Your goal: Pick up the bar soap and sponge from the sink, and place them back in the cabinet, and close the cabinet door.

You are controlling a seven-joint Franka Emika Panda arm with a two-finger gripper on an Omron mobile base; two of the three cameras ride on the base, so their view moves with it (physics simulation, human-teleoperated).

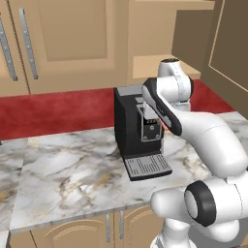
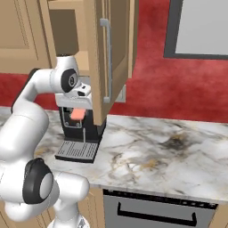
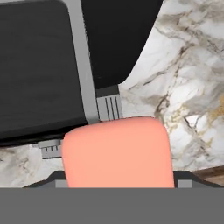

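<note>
We see our tool [image 2: 76,116] gripping the bar soap [image 2: 76,114], left of centre in the right base frame, held above the marble worktop [image 2: 151,151] in front of the black coffee machine [image 2: 82,129]. The open cabinet door [image 2: 103,58] hangs just right of it, upper centre.

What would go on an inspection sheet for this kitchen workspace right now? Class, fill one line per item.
Surface: marble counter, white with grey and tan veins.
Job's things: bar soap, salmon-pink, held in the hand above the counter; cabinet door stands open; cabinet shelf interior visible.
Clutter: black coffee machine with grey drip tray, standing on the counter.
Grippers: hand closed on the bar soap, raised in front of the coffee machine.
Cables: nothing seen.
Surroundings: red wall, tan wall cabinets, oven below the counter.
</note>
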